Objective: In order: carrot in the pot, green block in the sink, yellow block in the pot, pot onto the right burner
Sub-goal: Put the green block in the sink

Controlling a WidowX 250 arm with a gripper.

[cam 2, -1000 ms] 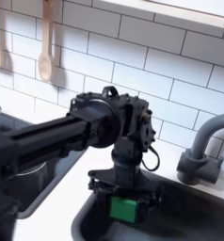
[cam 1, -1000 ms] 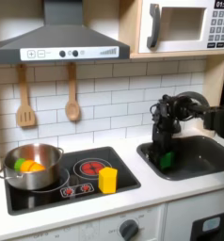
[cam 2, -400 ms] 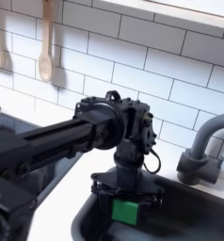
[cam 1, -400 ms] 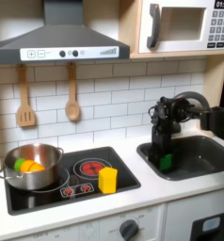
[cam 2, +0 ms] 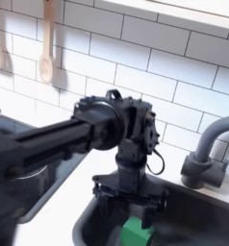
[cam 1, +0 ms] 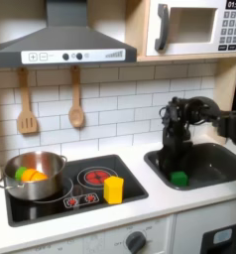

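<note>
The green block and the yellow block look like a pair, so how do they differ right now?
The green block lies down in the sink, just below the gripper; the yellow block stands on the stovetop beside the red burner. The yellow block looks taller than wide, the green block squatter. Both are small, plain and loose; nothing grips either.

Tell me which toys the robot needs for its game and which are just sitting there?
Needed:
carrot inside the pot
green block in the sink
yellow block on the stove
claw above the green block

Just sitting there:
wooden spatula and wooden spoon on the wall
microwave
faucet
</note>
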